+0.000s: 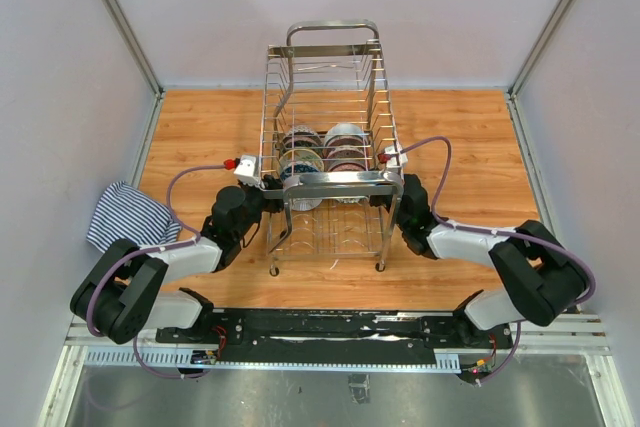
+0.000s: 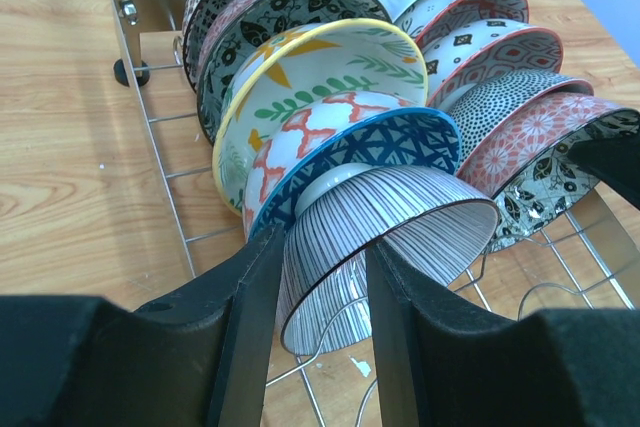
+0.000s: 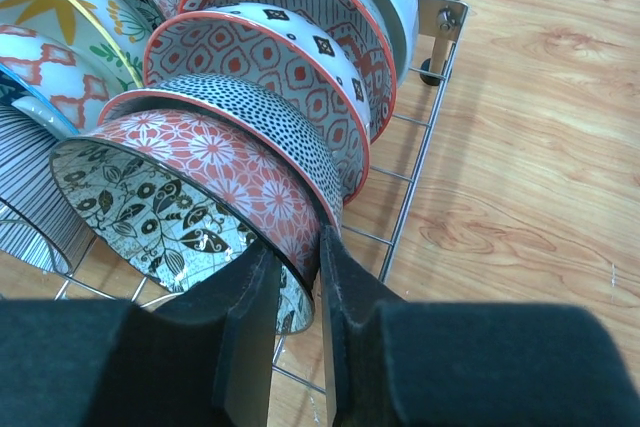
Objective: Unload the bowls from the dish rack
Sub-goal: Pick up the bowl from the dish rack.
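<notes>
In the dish rack [image 1: 330, 181] at frame centre, the striped bowl [image 2: 420, 217] is straddled by the open left pincer [image 2: 318, 317] and the floral bowl [image 3: 230, 177] is pinched by the right pincer [image 3: 297, 317] — both are best drawn out forward, clear of neighbours.

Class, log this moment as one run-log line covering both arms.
left fingers: astride striped bowl, grip unclear | right fingers: closed on floral bowl rim | bowls: all in dish rack | unloaded: none

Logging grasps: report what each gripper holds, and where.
Right gripper pinches the red floral bowl by its rim; left gripper straddles the striped bowl, grip uncertain.
</notes>
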Available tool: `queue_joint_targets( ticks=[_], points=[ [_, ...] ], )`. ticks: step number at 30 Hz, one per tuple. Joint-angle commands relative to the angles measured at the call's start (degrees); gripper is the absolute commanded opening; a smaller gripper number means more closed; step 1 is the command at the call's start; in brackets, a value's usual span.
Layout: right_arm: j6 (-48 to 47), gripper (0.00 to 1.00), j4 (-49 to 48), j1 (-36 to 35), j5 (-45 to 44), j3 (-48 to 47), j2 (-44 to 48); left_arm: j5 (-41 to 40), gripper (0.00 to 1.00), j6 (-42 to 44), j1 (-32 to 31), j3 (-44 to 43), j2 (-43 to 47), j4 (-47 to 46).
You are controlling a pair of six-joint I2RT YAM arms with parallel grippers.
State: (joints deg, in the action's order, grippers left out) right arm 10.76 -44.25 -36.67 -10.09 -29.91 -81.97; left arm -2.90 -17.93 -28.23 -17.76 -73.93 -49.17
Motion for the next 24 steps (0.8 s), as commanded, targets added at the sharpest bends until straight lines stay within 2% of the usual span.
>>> queue_joint_targets(
  ticks=[1, 24],
  points=[
    [3.88, 0.1, -10.26, 0.46, -4.32, 1.45, -0.55, -1.04, 0.43, 0.0, -0.47, 0.97, 0.66, -1.3],
    [4.7, 0.07, -14.1, -4.04, -13.45, 2.96, -3.01, -2.28, 0.43, 0.18, -0.51, 1.76, 1.94, -1.19]
  ],
)
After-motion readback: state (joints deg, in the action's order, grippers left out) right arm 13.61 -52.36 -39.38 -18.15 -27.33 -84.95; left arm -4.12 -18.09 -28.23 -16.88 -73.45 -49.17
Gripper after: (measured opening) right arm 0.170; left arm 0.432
